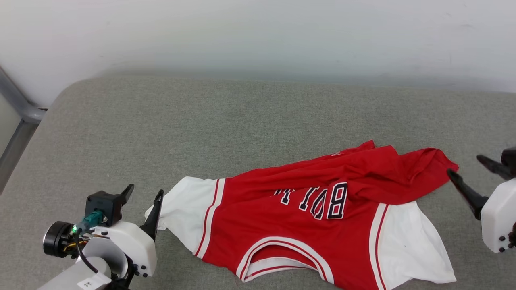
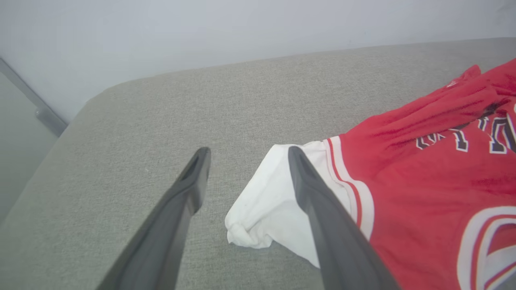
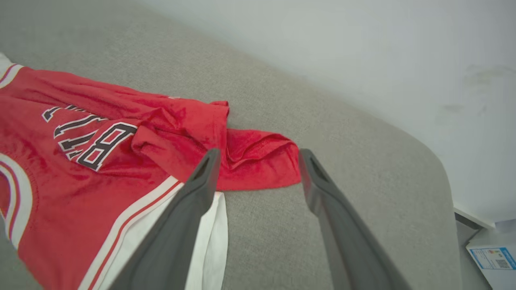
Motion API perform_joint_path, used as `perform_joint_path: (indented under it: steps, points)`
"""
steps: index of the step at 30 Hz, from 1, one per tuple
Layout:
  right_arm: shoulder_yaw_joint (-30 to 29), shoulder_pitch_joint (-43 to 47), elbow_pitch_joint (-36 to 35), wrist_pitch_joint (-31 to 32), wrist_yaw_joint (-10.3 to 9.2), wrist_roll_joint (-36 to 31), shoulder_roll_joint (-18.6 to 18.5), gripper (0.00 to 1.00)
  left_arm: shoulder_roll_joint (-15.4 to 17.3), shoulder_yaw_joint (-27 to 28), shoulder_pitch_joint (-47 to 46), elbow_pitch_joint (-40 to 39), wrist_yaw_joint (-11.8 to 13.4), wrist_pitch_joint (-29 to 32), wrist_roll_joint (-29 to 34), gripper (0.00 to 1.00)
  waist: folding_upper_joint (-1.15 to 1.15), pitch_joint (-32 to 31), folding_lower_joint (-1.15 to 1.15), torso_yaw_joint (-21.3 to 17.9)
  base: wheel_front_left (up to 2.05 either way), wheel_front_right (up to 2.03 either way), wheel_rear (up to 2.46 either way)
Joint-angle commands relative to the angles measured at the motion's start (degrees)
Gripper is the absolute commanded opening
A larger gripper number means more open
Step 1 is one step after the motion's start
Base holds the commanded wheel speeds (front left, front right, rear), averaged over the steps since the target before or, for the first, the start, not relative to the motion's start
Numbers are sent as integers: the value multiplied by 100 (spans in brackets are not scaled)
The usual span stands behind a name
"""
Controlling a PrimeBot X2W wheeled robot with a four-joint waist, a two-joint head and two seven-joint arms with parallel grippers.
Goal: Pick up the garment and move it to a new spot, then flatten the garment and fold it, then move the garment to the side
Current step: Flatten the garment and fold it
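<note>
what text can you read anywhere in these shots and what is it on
"BUL": black, white-outlined lettering on the red garment, upside down in the head view; a fourth letter is half hidden and the rest is under a fold.
White sticker on the left forearm: has marks, too small to read.
Blue-and-white label on the box in the right wrist view: print and a code square, too blurred to read.

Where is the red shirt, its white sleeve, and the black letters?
red shirt point(image 1: 262, 225): head view, on the plain red chest.
white sleeve point(image 2: 266, 201): left wrist view, on the crumpled middle.
black letters point(image 3: 105, 146): right wrist view, on the letter B.
</note>
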Motion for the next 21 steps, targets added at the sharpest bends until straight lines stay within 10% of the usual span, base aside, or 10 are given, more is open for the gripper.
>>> perform_joint_path:
  steps: [1,11,21]
  points:
    - [164,-55,-106,498,-7,395,-218,100,-31,144,141,-133,202,-76,146,100,0,4,1,33,0,0,0]
    - [627,158,-377,2792,-6,1741,-1044,100,-675,1643,1006,-994,834,-110,1534,100,0,239,1,186,0,0,0]
    - [885,461,76,3139,-6,1881,-947,100,-1618,2665,1606,-1143,469,-106,2630,100,0,582,1,429,0,0,0]
